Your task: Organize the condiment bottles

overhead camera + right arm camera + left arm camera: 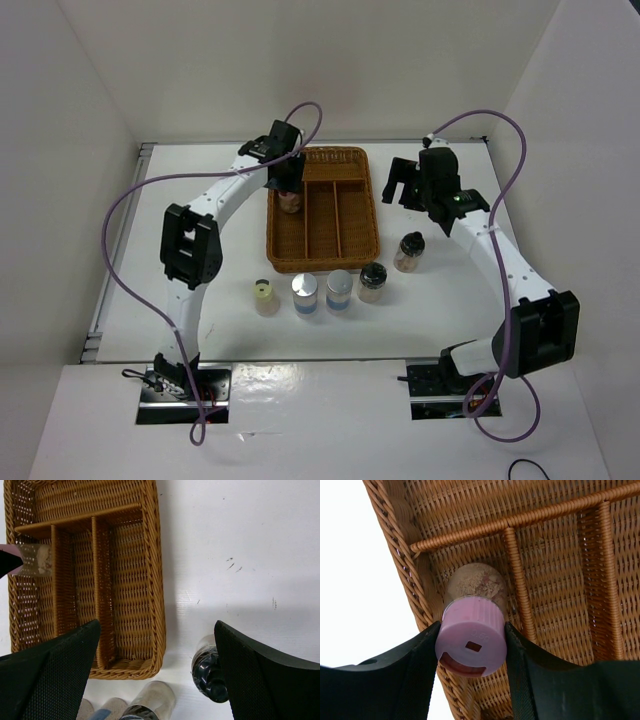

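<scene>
My left gripper (285,183) is shut on the pink cap of a pink-capped jar (290,202), holding it upright inside the left long compartment of the wicker tray (322,263), near that compartment's far end. In the left wrist view the fingers (422,650) press both sides of the cap (471,642). On the table in front of the tray stand a pale-yellow-capped jar (265,296), two silver-white-capped jars (304,295) (339,290) and a black-capped jar (373,281). A second black-capped jar (409,251) stands right of the tray. My right gripper (403,186) is open and empty, above the table right of the tray.
The tray has a cross compartment at the far end and three long ones, holding nothing but the pink-capped jar. In the right wrist view the black-capped jar (209,672) sits beside the right finger (260,675). White walls enclose the table on three sides.
</scene>
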Motion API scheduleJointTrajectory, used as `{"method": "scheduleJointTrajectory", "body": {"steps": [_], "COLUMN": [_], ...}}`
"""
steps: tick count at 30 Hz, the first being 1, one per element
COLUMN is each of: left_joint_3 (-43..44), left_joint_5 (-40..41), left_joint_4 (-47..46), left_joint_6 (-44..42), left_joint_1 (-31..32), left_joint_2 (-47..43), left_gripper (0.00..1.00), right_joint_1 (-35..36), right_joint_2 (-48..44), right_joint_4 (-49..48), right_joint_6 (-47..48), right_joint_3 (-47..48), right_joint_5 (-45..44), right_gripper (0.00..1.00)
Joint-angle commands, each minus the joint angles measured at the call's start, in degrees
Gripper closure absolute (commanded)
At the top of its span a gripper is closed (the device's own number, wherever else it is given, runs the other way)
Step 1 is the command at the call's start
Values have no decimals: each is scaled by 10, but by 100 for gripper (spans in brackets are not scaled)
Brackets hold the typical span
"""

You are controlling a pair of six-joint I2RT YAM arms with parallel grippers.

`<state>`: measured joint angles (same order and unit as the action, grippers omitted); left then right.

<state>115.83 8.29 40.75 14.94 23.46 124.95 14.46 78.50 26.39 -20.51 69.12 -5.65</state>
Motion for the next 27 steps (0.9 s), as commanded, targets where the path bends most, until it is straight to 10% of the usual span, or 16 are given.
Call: {"method": "scheduleJointTrajectory", "body": {"steps": [1, 11, 17, 27], "left_joint_3": [32, 77, 70, -234], "left_joint_5": [12, 34, 67, 66], "left_joint_4": [-5, 29, 68, 81], "left_joint_6": [-9, -9, 2, 106], "left_joint_1": [2, 13, 33, 44], "left_joint_2": [17, 28, -46, -390], "left_gripper": [51, 11, 5, 0], "right_joint_1": [-4, -4, -4, -30], "right_joint_2": [7, 12, -4, -52], "right_joint_4": [-13, -8, -3, -3], "right_joint_6": [10, 21, 21, 4], "right_joint_3": [14, 19, 24, -12], "right_joint_5": [-10, -4, -9, 10], "right_gripper": [2, 2, 2, 2]}}
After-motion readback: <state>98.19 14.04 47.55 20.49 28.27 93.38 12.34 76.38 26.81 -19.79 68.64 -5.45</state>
